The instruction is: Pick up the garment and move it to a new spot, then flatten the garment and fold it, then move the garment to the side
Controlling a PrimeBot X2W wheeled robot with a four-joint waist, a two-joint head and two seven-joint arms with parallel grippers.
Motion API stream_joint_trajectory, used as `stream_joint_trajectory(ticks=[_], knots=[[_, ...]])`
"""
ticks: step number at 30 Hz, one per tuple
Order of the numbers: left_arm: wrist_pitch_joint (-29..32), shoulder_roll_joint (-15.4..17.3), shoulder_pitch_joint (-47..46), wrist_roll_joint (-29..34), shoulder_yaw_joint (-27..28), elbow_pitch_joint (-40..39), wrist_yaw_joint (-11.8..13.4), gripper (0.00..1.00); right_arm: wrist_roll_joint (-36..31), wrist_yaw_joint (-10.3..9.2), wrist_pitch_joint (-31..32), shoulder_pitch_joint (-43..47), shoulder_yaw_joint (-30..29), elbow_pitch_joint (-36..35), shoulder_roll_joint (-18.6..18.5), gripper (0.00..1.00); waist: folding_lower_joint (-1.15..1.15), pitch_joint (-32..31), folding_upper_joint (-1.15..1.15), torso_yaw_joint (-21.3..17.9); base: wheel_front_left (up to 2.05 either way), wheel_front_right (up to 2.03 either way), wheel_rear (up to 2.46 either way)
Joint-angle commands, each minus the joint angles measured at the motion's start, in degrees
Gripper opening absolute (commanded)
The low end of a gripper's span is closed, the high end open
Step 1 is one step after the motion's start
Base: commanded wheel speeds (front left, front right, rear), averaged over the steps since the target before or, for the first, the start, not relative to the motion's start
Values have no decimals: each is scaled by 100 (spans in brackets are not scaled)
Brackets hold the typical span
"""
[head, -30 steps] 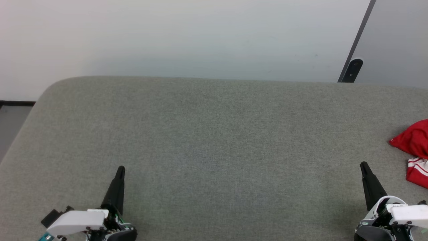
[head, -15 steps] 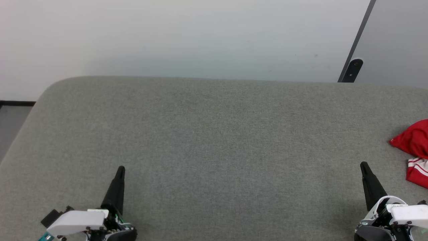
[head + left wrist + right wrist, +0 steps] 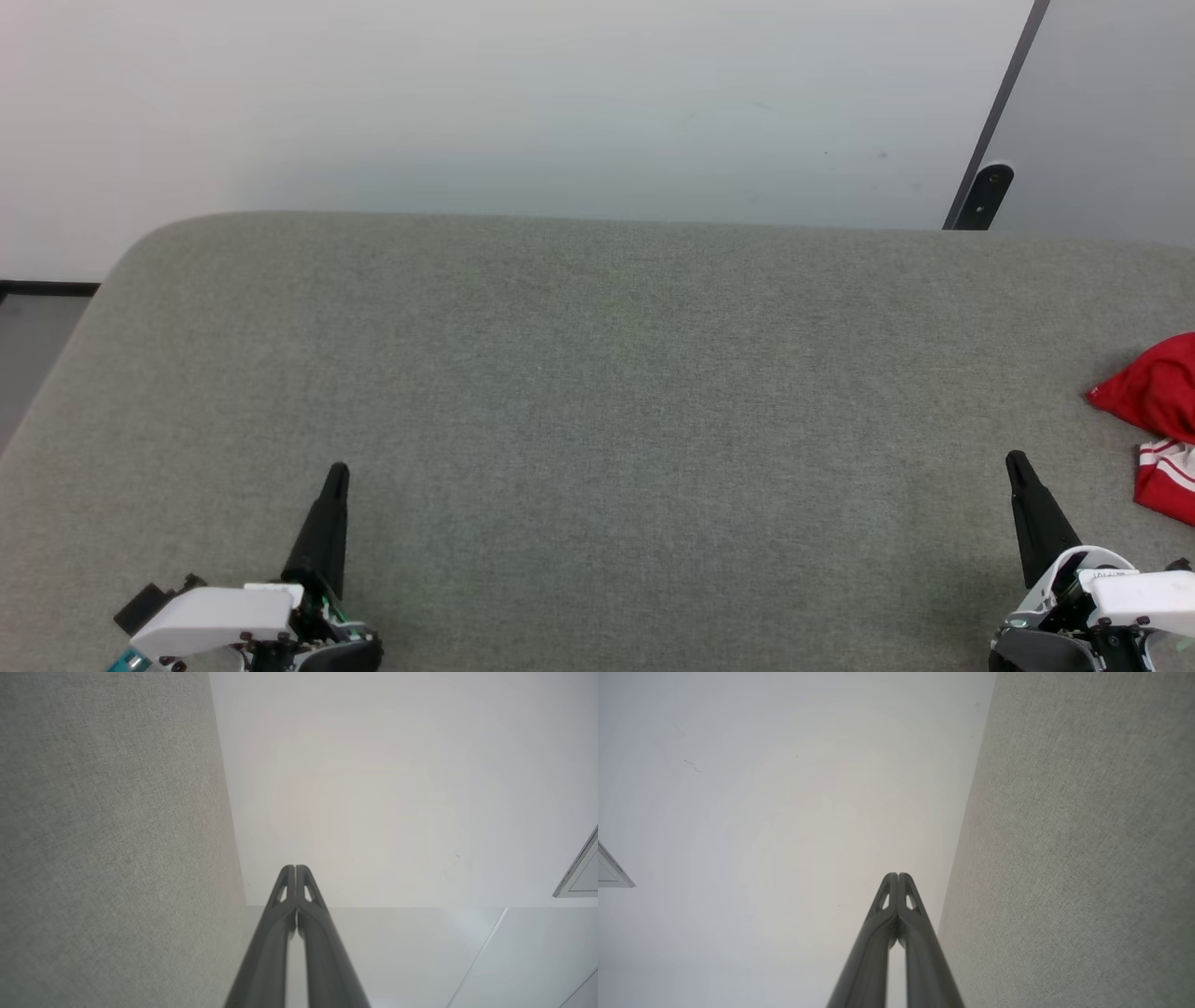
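The garment [image 3: 1159, 420], red with a strip of red-white striped trim, lies bunched at the right edge of the head view, partly cut off by the frame. My right gripper [image 3: 1016, 461] stands at the lower right, shut and empty, a short way left of the garment and apart from it. At the lower left, far from the garment, my left gripper [image 3: 337, 472] is shut and empty too. The left wrist view has the left gripper [image 3: 295, 867] with fingers pressed together; the right wrist view has the right gripper [image 3: 898, 875] the same.
A grey fabric-covered table [image 3: 597, 373] with a rounded far-left corner spreads across the head view. A pale wall [image 3: 523, 103] rises behind it. A dark slanted bar [image 3: 991, 131] stands at the back right.
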Motion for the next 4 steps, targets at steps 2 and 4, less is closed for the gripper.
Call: stream_joint_trajectory(ticks=[2, 4], knots=[[11, -1, -53, -19, 13, 7, -20, 0, 21, -4, 12, -10, 2, 3, 20, 0, 0, 0, 0, 0, 0, 0, 0], [10, -1, -53, -19, 13, 7, -20, 0, 21, -4, 12, -10, 2, 3, 20, 0, 0, 0, 0, 0, 0, 0, 0]])
